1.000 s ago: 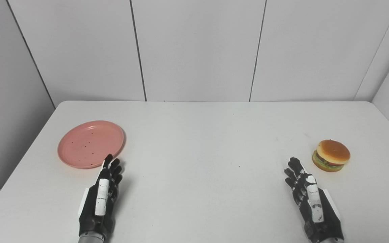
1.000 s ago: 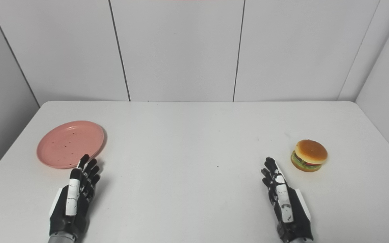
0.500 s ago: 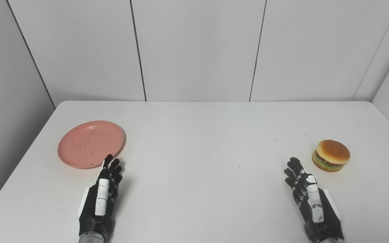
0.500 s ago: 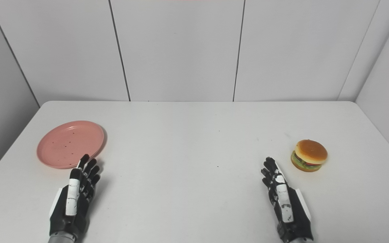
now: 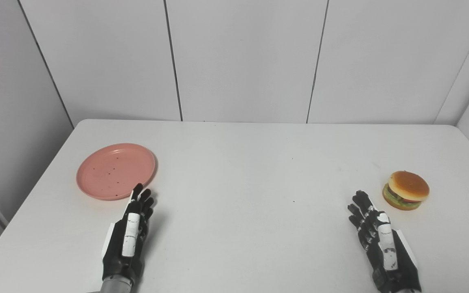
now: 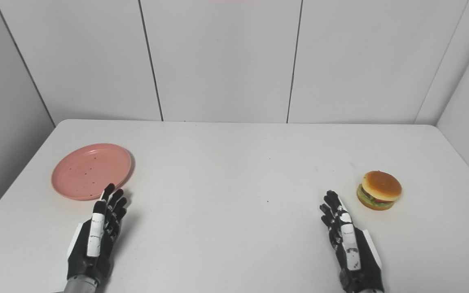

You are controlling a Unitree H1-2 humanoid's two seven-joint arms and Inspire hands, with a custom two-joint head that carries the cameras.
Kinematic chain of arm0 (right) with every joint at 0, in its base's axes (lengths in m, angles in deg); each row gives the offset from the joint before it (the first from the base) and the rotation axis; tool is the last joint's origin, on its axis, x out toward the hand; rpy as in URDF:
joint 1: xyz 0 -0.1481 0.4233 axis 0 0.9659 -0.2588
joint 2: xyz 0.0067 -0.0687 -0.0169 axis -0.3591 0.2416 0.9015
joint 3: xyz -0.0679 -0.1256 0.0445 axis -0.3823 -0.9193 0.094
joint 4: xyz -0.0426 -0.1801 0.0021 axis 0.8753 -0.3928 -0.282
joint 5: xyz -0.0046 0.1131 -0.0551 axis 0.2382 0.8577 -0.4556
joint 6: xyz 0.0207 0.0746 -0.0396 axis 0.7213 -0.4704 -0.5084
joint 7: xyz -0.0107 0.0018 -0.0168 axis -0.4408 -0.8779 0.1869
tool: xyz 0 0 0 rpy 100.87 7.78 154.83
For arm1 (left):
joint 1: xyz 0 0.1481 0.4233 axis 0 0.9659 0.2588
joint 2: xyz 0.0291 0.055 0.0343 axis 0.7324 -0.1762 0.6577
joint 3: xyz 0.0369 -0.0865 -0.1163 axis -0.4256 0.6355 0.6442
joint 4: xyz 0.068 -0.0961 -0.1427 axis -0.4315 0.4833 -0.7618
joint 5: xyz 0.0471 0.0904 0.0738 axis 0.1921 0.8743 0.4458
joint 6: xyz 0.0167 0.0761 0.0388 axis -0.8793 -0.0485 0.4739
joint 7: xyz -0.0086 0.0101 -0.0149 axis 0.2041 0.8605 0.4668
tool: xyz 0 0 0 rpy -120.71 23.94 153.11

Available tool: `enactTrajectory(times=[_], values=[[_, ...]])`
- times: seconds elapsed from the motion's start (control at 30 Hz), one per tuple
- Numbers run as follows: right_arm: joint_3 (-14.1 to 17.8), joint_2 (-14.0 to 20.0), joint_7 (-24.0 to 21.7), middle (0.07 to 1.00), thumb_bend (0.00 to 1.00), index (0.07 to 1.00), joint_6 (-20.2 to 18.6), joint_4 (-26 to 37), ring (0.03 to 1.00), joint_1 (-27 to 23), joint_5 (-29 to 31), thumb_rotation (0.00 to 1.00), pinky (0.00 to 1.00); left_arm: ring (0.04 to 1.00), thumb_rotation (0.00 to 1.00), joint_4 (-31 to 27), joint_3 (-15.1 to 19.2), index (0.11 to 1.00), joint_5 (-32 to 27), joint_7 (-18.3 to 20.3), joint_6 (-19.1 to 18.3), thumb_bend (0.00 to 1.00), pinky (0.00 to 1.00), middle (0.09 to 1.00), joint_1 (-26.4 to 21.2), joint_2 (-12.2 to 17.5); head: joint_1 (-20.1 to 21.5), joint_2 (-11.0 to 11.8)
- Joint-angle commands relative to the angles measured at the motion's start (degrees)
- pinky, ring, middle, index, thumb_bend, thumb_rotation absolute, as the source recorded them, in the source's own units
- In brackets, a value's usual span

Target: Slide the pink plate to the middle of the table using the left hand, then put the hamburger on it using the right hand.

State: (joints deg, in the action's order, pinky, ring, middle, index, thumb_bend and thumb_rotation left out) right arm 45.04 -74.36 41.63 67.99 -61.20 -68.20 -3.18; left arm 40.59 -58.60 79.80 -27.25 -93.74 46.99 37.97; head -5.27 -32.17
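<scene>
lying flat pink plate (image 5: 115, 171), upright hamburger (image 5: 406, 190)

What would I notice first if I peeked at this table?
Probably the pink plate on the table's left side and the hamburger far on the right. Nearer you, the left hand and right hand lie open, holding nothing.
</scene>
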Motion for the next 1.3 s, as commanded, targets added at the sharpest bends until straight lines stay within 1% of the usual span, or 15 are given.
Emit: enactTrajectory(times=[0.0, 0.03, 0.07, 0.1, 0.13, 0.2, 0.23, 0.27, 0.37, 0.4, 0.57, 0.8, 1.03, 1.2, 1.27], values=[[0.96, 0.65, -0.72, 0.969, 0.86, 0.956, 3.16, -1.68, 0.963, -1.54, 0.90, 1.00, 0.99, 0.983, 0.90, 1.09, -1.18, 0.967, 0.72, 0.18, 1.02, 0.89, 1.00, 0.975, -0.76, -0.33, -0.48, 0.47], [1.18, 0.83, -1.01, 0.968, 0.86, 0.956, 3.67, -2.56, 0.962, -1.73, 1.19, 1.00, 0.99, 0.983, 0.90, 1.75, -1.42, 0.967, 1.11, 0.01, 1.50, 0.88, 1.00, 0.972, -0.94, -0.60, -1.49, 1.36], [1.32, 0.96, -1.25, 0.968, 0.86, 0.958, 4.14, -3.20, 0.962, -1.83, 1.38, 1.00, 0.99, 0.982, 0.90, 2.16, -1.59, 0.964, 1.35, -0.15, 1.91, 0.88, 1.00, 0.970, -1.02, -0.80, -1.49, 1.36], [1.49, 1.20, -1.56, 0.968, 0.86, 0.960, 4.76, -4.14, 0.962, -2.01, 1.50, 1.00, 0.99, 0.981, 0.90, 2.88, -1.83, 0.962, 1.63, -0.34, 2.58, 0.88, 1.00, 0.968, -1.20, -1.07, -2.86, 2.39], [1.61, 1.35, -1.77, 0.967, 0.87, 0.962, 5.19, -4.76, 0.960, -2.14, 1.57, 1.00, 0.98, 0.981, 0.90, 3.37, -1.98, 0.961, 1.81, -0.46, 3.07, 0.88, 1.00, 0.967, -1.31, -1.25, -2.86, 2.39], [1.95, 1.88, -2.46, 0.968, 0.87, 0.963, 6.50, -6.78, 0.956, -2.57, 1.81, 1.00, 0.98, 0.980, 0.89, 5.26, -2.45, 0.957, 2.56, -0.80, 4.87, 0.88, 1.00, 0.964, -1.79, -1.79, -5.36, 4.26], [2.05, 2.12, -2.81, 0.969, 0.87, 0.964, 6.98, -7.57, 0.956, -2.73, 2.10, 1.00, 0.99, 0.980, 0.89, 6.03, -2.60, 0.956, 2.81, -0.96, 5.62, 0.88, 1.00, 0.963, -1.99, -2.07, -5.50, 4.39], [2.17, 2.39, -3.20, 0.972, 0.87, 0.967, 7.52, -8.54, 0.959, -2.95, 2.48, 1.00, 0.99, 0.981, 0.89, 6.91, -2.73, 0.955, 3.07, -1.09, 6.38, 0.88, 1.00, 0.962, -2.24, -2.39, -6.20, 5.18], [2.36, 2.71, -3.75, 0.981, 0.86, 0.977, 8.59, -10.19, 0.964, -3.31, 3.17, 1.00, 1.00, 0.987, 0.89, 8.29, -2.91, 0.958, 3.69, -1.32, 7.51, 0.88, 1.00, 0.965, -2.64, -2.92, -6.52, 5.76], [2.48, 2.76, -4.01, 0.982, 0.86, 0.979, 8.95, -10.84, 0.965, -3.46, 3.42, 1.00, 1.00, 0.988, 0.90, 8.83, -3.01, 0.959, 4.00, -1.45, 7.93, 0.88, 1.00, 0.966, -2.77, -3.04, -6.72, 6.44], [2.86, 3.02, -5.25, 0.979, 0.85, 0.976, 10.66, -13.59, 0.965, -4.15, 4.07, 1.00, 1.00, 0.986, 0.91, 10.77, -3.23, 0.958, 4.63, -1.94, 9.25, 0.87, 1.00, 0.972, -3.26, -3.47, -7.53, 7.90], [2.83, 3.13, -5.78, 0.979, 0.85, 0.977, 12.13, -15.65, 0.965, -4.58, 3.96, 1.00, 1.00, 0.991, 0.91, 12.22, -3.10, 0.956, 4.82, -2.22, 10.44, 0.85, 1.00, 0.976, -3.45, -3.82, -7.19, 8.85], [2.64, 2.89, -6.14, 0.972, 0.86, 0.971, 12.92, -16.81, 0.959, -4.77, 3.76, 1.00, 1.00, 1.000, 0.90, 13.88, -2.90, 0.964, 3.76, -1.30, 12.18, 0.85, 1.00, 0.986, -3.56, -3.45, -7.25, 10.14], [2.34, 2.75, -6.23, 0.973, 0.88, 0.975, 13.84, -18.09, 0.959, -5.19, 3.25, 1.00, 1.00, 1.000, 0.91, 15.45, -2.96, 0.970, 3.65, -0.79, 14.01, 0.87, 1.00, 0.987, -3.87, -2.83, -8.35, 11.44], [2.28, 2.67, -6.32, 0.970, 0.85, 0.976, 14.59, -19.28, 0.959, -5.61, 3.11, 1.00, 1.00, 0.991, 0.89, 15.38, -2.75, 0.957, 3.56, -1.09, 14.66, 0.89, 1.00, 0.973, -4.06, -2.90, -8.17, 11.89]])
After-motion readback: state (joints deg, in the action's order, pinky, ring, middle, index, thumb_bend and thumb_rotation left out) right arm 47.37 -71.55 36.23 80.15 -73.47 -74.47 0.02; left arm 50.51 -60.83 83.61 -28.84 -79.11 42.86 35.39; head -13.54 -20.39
